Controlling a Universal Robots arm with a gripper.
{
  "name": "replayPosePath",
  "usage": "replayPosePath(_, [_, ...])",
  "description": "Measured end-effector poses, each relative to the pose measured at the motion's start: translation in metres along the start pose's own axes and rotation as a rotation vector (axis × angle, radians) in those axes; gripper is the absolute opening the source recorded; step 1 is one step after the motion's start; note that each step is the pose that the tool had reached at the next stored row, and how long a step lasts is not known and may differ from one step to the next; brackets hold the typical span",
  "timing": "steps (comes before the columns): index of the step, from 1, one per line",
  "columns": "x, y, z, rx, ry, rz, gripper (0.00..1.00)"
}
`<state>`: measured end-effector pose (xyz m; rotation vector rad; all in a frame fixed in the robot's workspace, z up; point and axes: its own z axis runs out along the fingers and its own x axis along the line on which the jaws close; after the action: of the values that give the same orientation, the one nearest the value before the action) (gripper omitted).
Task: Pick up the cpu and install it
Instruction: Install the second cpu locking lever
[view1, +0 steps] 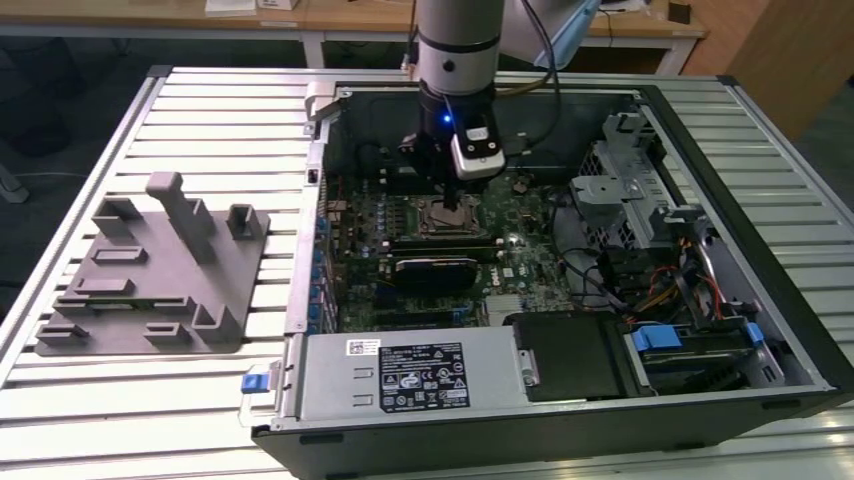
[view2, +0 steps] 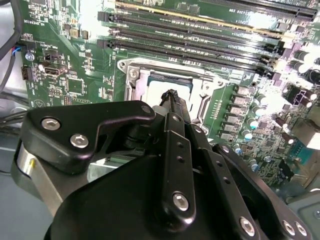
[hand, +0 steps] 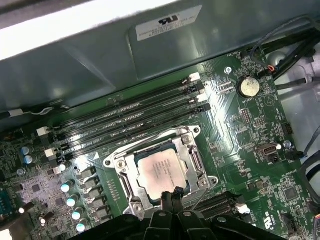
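Sitting in the socket (hand: 159, 172), the cpu (hand: 161, 171) lies directly under the end effector (hand: 171, 192); its fingertips pinched together, gripping nothing

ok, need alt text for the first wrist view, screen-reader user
A silvery square cpu lies inside the metal-framed socket on a green motherboard, with the gripper tips right at the chip's near edge. Four dark memory slots run beside the socket, below the grey case wall.
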<state>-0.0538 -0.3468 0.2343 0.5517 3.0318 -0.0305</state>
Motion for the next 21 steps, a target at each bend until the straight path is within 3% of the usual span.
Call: replayPosePath(21, [-0.0072, -0.0192, 0.0008, 0.0001, 0.0000, 0.000, 0.11])
